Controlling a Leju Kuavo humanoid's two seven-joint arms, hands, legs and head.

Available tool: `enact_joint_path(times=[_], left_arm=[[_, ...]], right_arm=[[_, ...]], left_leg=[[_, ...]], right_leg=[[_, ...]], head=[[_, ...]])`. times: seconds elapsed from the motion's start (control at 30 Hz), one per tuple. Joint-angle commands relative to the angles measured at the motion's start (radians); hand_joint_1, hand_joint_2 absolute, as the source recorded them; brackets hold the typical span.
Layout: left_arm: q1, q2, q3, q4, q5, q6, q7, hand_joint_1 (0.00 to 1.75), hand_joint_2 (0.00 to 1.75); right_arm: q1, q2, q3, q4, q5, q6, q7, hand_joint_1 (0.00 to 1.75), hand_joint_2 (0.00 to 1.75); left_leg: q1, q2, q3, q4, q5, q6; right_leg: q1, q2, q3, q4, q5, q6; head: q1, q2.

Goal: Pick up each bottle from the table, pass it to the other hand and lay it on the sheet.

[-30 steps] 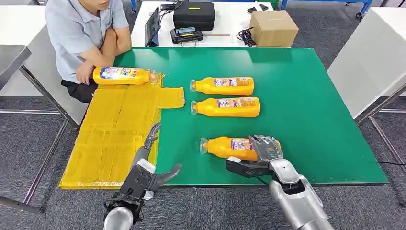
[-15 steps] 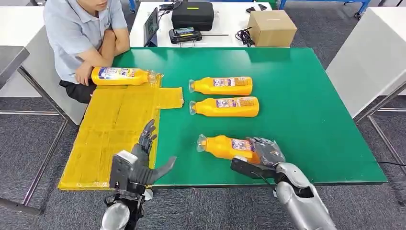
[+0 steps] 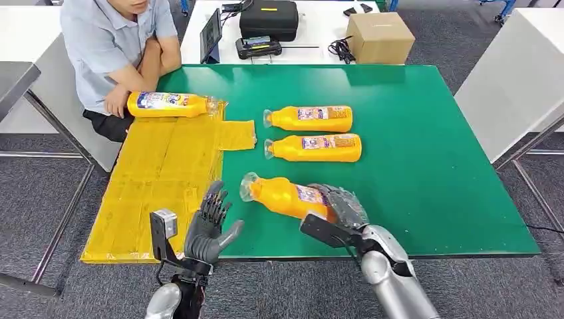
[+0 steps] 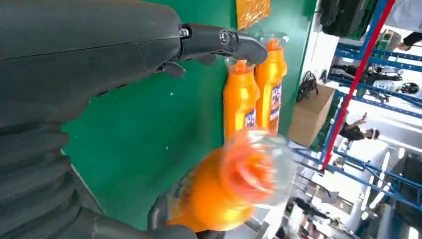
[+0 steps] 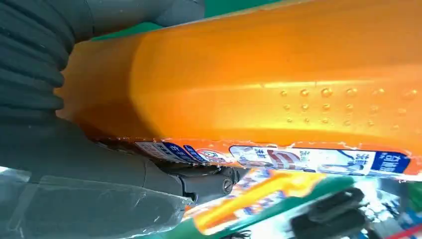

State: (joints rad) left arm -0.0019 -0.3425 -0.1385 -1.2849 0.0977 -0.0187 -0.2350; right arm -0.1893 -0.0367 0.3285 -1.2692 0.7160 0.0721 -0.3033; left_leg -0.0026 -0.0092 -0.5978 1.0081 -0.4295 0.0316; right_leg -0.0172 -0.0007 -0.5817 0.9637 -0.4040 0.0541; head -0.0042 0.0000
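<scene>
The orange bottle (image 3: 282, 197) is sitting in my right hand (image 3: 340, 211), tilted, its clear capped neck pointing toward my left hand (image 3: 209, 226); my right fingers (image 3: 336, 199) are wrapping around its base end, gripping it above the near part of the green table (image 3: 432, 166); in the right wrist view the orange body (image 5: 278, 84) and its label are lying against my palm. My left hand is hanging above the near part of the table, over the right edge of the yellow sheet (image 3: 156, 186), its fingers spread apart and holding nothing; the bottle's cap is near it but not touching. Two more bottles (image 3: 309, 119) (image 3: 314, 147) are lying side by side farther along the table; another bottle (image 3: 169, 104) is lying at the far end of the sheet, beside a seated person (image 3: 116, 46).
</scene>
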Motion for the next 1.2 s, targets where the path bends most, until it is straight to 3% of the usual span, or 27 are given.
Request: enact_joint_path(times=[0.03,0.17,0.43,0.57,0.7,0.8,1.2], left_arm=[[-0.04,-0.007,0.022,0.105,0.007,-0.003,0.0,0.0,1.75],[-0.04,-0.007,0.022,0.105,0.007,-0.003,0.0,0.0,1.75],[-0.068,-0.007,-0.015,0.144,0.077,-0.053,-0.032,0.0,1.75],[-0.102,-0.007,0.008,0.127,0.028,0.033,-0.044,0.0,1.75],[-0.112,-0.007,0.011,0.107,-0.034,0.05,-0.07,0.0,1.75],[-0.129,-0.007,0.007,0.107,-0.164,0.163,-0.091,0.0,1.75],[-0.163,-0.007,0.028,0.132,-0.198,0.184,-0.159,0.0,1.75]], right_arm=[[-0.046,0.033,-0.005,0.014,-0.004,0.0,-0.003,1.75,1.75],[-0.046,0.033,-0.005,0.014,-0.004,0.0,-0.003,1.75,1.75],[-0.107,0.144,0.051,0.067,-0.045,-0.014,-0.021,1.75,1.75],[-0.066,0.198,0.08,0.077,-0.055,-0.031,-0.045,1.75,1.75],[-0.061,0.208,0.127,0.123,-0.051,-0.033,-0.045,1.75,1.75],[-0.054,0.226,0.137,0.119,-0.057,-0.035,-0.046,1.75,1.75],[-0.07,0.252,0.169,0.184,-0.068,-0.018,-0.035,1.75,1.75]], left_leg=[[0.0,0.0,0.001,0.0,0.0,-0.001],[0.001,0.001,0.002,0.0,-0.001,-0.002],[0.0,0.002,0.0,0.0,0.0,-0.001],[0.002,0.003,0.002,0.001,-0.001,-0.002],[0.002,0.002,0.002,-0.001,-0.001,-0.002],[0.002,0.001,0.003,0.001,-0.002,-0.002],[0.003,0.0,0.003,0.0,-0.002,-0.003]], right_leg=[[0.0,0.0,0.001,0.0,-0.001,-0.001],[0.001,0.0,0.002,0.0,-0.001,-0.002],[0.0,0.001,-0.001,0.0,0.0,-0.001],[0.002,0.002,0.001,0.001,-0.001,-0.003],[0.002,0.001,0.001,0.0,-0.001,-0.002],[0.002,0.001,0.002,0.001,-0.002,-0.003],[0.002,-0.001,0.003,0.0,-0.002,-0.003]], head=[[0.0,0.0],[0.0,0.0],[0.0,0.0],[0.0,0.0],[0.0,0.0],[0.0,0.0],[0.0,0.0]])
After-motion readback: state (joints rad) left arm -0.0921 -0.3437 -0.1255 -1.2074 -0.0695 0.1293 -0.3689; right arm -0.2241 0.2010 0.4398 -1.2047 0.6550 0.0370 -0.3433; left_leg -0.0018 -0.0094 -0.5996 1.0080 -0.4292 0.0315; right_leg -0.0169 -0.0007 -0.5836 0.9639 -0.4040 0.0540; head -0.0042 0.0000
